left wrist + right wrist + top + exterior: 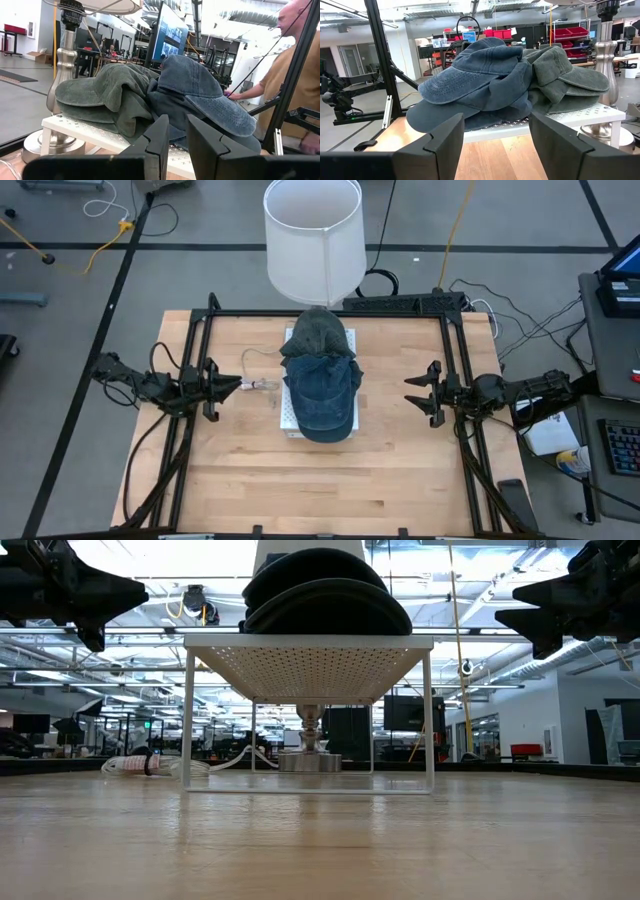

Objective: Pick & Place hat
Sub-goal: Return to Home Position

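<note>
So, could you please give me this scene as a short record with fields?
Shelf: white perforated shelf, centre of the table, in front of the lamp
Blue caps: blue caps stacked on the shelf end away from the lamp
Green caps: green caps piled on the shelf end by the lamp
Left gripper: left gripper at the table's left side, narrowly open, empty
Right gripper: right gripper at the table's right side, half open, empty
</note>
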`<action>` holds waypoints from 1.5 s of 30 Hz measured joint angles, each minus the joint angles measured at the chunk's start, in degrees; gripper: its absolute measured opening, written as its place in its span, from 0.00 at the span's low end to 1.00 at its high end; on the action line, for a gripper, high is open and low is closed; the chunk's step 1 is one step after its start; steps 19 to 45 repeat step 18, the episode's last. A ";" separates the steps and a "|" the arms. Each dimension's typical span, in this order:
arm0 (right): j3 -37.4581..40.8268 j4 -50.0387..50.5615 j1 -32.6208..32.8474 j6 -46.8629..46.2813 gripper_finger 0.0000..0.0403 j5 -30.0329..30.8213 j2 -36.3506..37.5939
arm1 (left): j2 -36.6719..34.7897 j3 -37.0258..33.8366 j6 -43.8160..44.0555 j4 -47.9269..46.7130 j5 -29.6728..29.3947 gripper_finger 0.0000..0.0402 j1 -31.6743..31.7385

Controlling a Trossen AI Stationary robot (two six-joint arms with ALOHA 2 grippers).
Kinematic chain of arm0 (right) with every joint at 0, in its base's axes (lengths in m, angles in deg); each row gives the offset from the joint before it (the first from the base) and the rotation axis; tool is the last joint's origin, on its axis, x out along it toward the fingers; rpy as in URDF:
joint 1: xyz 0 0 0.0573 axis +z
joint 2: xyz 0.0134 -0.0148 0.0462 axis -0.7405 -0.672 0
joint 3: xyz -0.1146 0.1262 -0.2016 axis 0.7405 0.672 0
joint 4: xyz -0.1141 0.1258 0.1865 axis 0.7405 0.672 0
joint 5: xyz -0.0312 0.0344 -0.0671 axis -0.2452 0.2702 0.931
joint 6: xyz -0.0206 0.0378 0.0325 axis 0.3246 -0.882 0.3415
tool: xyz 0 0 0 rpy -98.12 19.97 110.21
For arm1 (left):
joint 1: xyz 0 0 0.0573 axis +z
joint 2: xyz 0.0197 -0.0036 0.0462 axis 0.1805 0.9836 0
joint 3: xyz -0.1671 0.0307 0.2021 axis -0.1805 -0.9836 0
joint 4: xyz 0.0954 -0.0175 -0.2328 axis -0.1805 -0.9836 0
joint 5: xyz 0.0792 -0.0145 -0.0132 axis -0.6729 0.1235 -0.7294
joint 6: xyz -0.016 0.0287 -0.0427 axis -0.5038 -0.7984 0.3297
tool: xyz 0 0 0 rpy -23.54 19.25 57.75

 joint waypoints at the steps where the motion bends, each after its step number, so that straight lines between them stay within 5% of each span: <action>1: 0.00 0.00 0.00 0.00 0.54 0.00 0.00 | 0.00 0.00 0.00 0.00 -0.01 0.17 0.00; 45: 0.00 0.00 -0.02 0.00 0.55 0.00 0.01 | 0.00 0.00 0.00 0.00 -0.02 0.17 0.00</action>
